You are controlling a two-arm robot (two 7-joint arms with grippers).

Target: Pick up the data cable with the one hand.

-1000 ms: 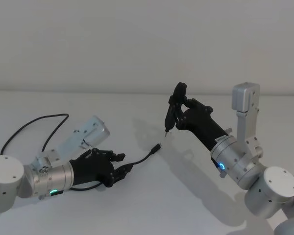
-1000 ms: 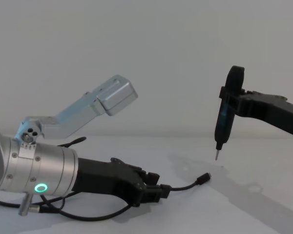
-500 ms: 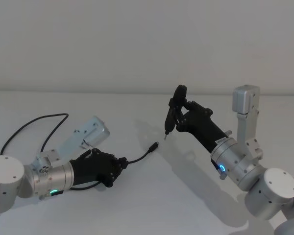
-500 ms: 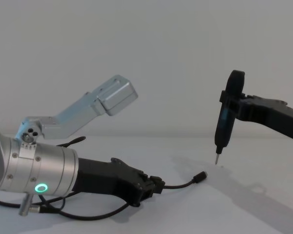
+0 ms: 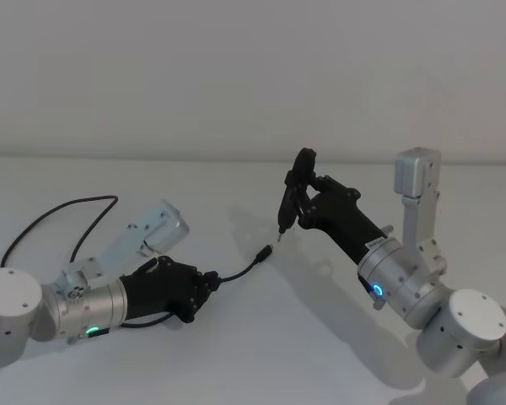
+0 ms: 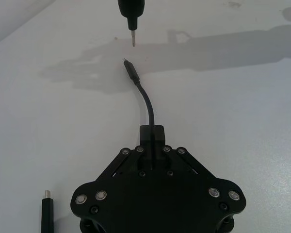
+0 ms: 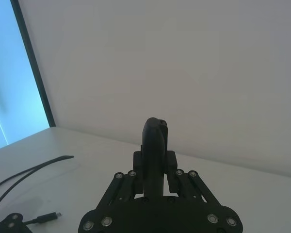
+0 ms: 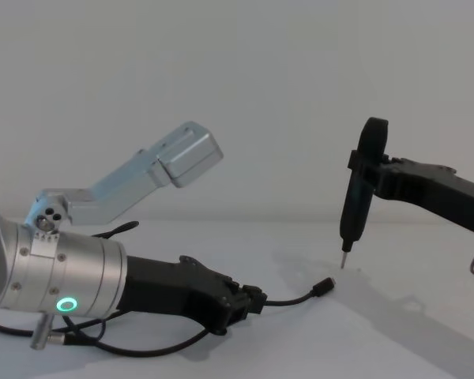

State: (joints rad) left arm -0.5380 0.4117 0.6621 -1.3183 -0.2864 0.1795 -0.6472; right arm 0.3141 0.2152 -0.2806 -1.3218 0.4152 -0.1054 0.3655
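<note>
Left gripper point(image 5: 207, 281) has closed since a second ago, now clamped on data cable point(image 5: 240, 272); right gripper point(image 5: 306, 187), gripping pointed tool point(image 5: 285, 211), hovers near its free end.

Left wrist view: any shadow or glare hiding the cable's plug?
Left wrist view: the right gripper's tool casts a soft grey shadow across the table; the plug of the data cable, held by the left gripper, lies in it yet reads clearly; no glare. Head view: shadow fainter, plug plain.
</note>
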